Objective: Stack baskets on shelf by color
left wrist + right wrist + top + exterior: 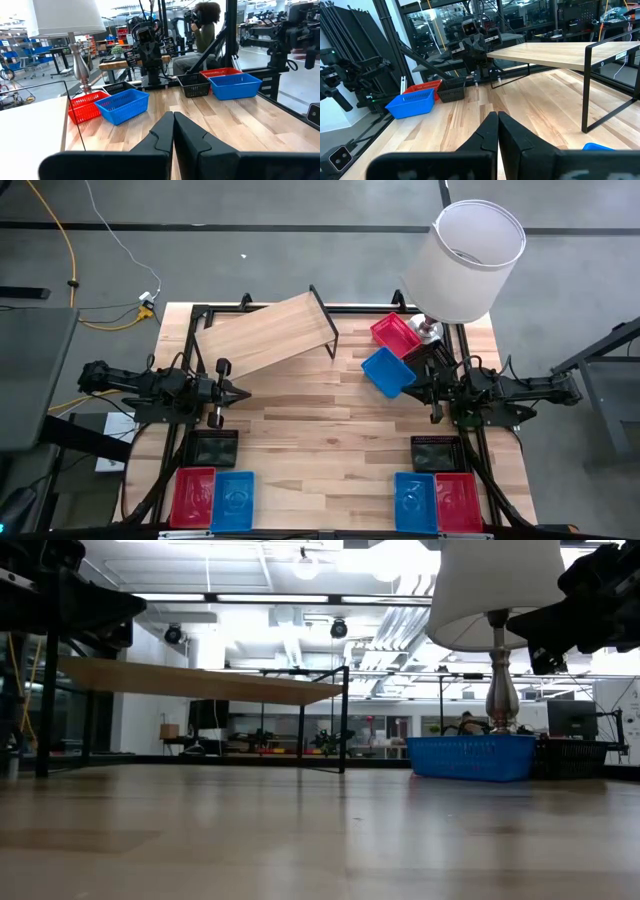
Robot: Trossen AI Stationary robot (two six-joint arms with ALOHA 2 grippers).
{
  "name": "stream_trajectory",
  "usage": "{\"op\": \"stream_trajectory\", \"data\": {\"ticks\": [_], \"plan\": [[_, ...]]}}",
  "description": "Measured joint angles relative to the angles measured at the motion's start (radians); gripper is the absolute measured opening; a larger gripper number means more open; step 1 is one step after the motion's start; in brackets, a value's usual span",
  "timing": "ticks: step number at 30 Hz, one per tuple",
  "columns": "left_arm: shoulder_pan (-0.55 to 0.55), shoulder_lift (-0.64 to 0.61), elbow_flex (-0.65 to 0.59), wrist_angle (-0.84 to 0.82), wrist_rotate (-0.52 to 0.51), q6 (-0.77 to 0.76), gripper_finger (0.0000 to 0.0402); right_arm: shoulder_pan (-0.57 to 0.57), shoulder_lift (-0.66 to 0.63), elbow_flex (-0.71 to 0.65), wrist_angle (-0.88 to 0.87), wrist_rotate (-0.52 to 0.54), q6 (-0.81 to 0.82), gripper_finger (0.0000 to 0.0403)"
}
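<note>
The shelf is standing at the far side of the surface, its long axis slanting, the right end farther back. Right of it, a red basket and a blue basket are lying tilted near the lamp. The left tool and right tool are hovering with fingers pressed together, holding nothing.

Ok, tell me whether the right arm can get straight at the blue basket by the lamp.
Probably yes. The right hand, fingers shut, sits just beside the blue basket. The red basket and the lamp lie on its far side, not in the path.
</note>
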Motion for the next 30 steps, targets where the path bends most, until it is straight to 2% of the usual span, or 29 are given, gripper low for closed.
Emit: {"op": "stream_trajectory", "data": {"ticks": [2, 6, 11, 22, 25, 30], "plan": [[0.000, 0.000, 0.000, 0.000, 0.000, 0.001, 0.0003, 0.000, 0.000, 0.000, 0.000, 0.001, -0.010, 0.0000], [0.000, 0.000, 0.000, 0.000, 0.000, 0.001, 0.0003, 0.000, 0.000, 0.000, 0.006, 0.060, -0.133, 0.0000], [0.000, 0.000, 0.000, 0.000, 0.000, 0.000, 0.0003, 0.000, 0.000, 0.000, 0.040, 0.115, -0.134, 0.0000], [0.000, 0.000, 0.000, 0.000, 0.000, 0.001, 0.0003, -0.001, -0.001, 0.000, 0.465, 0.183, -0.184, 0.0000], [0.000, 0.000, 0.000, 0.000, 0.000, 0.001, 0.0003, -0.001, 0.015, 0.003, 0.430, 0.208, -0.216, 0.0000], [0.000, 0.000, 0.000, 0.000, 0.000, 0.001, 0.0003, -0.001, 0.108, 0.061, 0.238, 0.338, -0.217, 0.0019]]}}
